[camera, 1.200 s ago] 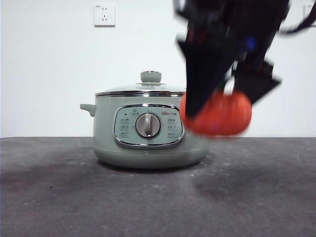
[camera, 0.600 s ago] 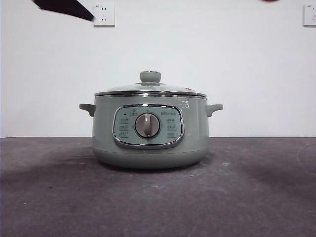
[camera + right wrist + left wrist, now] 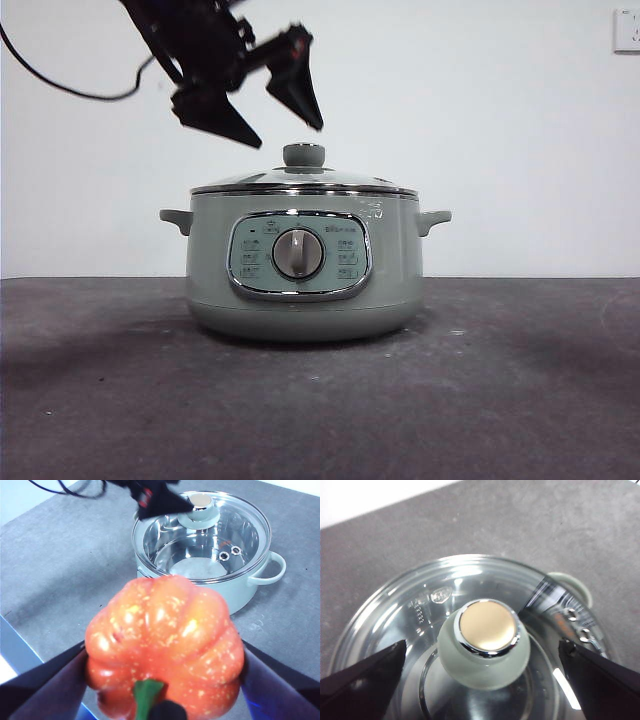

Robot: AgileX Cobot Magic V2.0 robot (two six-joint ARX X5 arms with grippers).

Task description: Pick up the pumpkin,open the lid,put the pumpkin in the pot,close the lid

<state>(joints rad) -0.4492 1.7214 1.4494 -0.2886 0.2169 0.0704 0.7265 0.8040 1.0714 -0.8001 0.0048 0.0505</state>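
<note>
My left end effector [image 3: 282,128] hung in the upper left of the front view, its arm slanting down from the top edge with a cable trailing to the left. Its jaws were spread wide and pointed down toward the lid [image 3: 305,180], tips just above and to the left of the knob [image 3: 304,154], touching nothing. From my left wrist, the knob [image 3: 486,647] sat between the two jaw tips with glass showing on either side.

The lid lay closed on the pot [image 3: 305,262], which stood on the dark counter [image 3: 320,400] near the middle of the frame, dial facing forward.

My right end effector [image 3: 165,675] was outside the front view. Its wrist camera showed it clamped on the pumpkin [image 3: 165,650], one jaw at each flank, stem toward the camera, held high above the counter with the pot [image 3: 227,592] well beyond it.
</note>
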